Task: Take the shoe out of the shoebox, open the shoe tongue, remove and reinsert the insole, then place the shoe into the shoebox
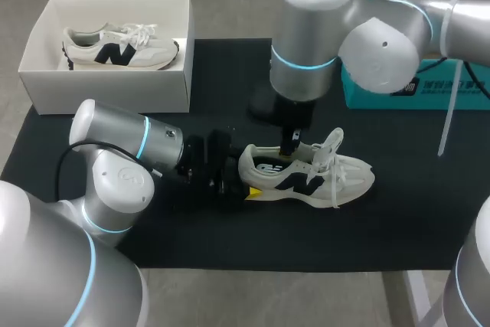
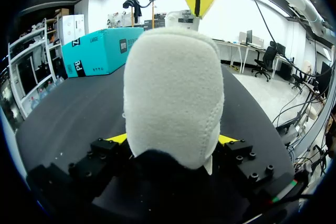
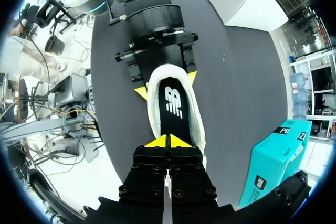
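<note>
A white shoe [image 1: 306, 174] with a dark side logo lies on the black mat [image 1: 191, 243], heel toward my left arm. My left gripper [image 1: 246, 175] stands wide, one yellow tip on each side of the heel [image 2: 173, 103], gripping it. In the right wrist view the same gripper [image 3: 166, 85] flanks the heel, and the dark insole [image 3: 173, 108] shows inside the shoe. My right gripper [image 3: 168, 141] is shut, tips pressed together over the shoe's opening near the tongue [image 1: 289, 145]. The tongue stands up beside it. The white shoebox [image 1: 115, 82] sits at the back left.
A second white shoe [image 1: 119, 47] lies inside the shoebox. A teal box [image 1: 444, 93] stands at the back right of the mat, beyond the right arm. The mat's front strip is bare.
</note>
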{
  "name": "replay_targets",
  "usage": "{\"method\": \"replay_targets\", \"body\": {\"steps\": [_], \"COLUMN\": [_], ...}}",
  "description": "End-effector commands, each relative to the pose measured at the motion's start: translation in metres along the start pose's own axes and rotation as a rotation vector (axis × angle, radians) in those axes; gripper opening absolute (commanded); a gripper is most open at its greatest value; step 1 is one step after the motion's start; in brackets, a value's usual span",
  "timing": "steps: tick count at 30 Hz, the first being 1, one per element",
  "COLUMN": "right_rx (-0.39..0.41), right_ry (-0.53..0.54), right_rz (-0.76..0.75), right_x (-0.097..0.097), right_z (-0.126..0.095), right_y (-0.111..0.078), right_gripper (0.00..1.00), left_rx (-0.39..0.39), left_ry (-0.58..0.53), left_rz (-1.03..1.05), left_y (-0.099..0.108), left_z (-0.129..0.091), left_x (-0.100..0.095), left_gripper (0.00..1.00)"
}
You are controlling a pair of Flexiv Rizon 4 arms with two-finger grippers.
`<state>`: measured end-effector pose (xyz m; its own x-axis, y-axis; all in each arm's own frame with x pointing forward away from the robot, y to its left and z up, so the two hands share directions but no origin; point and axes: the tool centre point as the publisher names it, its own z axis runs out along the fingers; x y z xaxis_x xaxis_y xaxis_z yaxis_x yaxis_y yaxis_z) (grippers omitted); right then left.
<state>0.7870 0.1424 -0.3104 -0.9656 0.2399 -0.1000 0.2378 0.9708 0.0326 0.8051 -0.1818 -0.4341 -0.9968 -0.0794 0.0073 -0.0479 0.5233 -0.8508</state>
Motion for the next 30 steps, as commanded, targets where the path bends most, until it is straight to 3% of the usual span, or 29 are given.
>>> {"method": "replay_targets", "body": {"steps": [1,16,21,30], "right_rx": [0.078,0.078,0.019,0.032], "right_ry": [-0.094,-0.094,-0.059,-0.031], "right_rz": [-0.018,-0.018,-0.037,-0.085], "right_x": [0.008,0.008,0.001,-0.012], "right_z": [0.002,0.002,0.019,0.045], "right_y": [0.009,0.009,0.007,0.006], "right_gripper": [0.0,0.0,0.0,0.0], "left_rx": [-0.004,-0.004,-0.004,-0.004], "left_ry": [-0.002,-0.002,-0.002,-0.002], "left_rz": [0.0,0.0,0.0,0.0], "left_y": [0.001,0.001,0.001,0.001], "left_z": [0.001,0.001,0.001,0.001], "left_x": [0.001,0.001,0.001,0.001], "left_gripper": [0.0,0.0,0.0,0.0]}}
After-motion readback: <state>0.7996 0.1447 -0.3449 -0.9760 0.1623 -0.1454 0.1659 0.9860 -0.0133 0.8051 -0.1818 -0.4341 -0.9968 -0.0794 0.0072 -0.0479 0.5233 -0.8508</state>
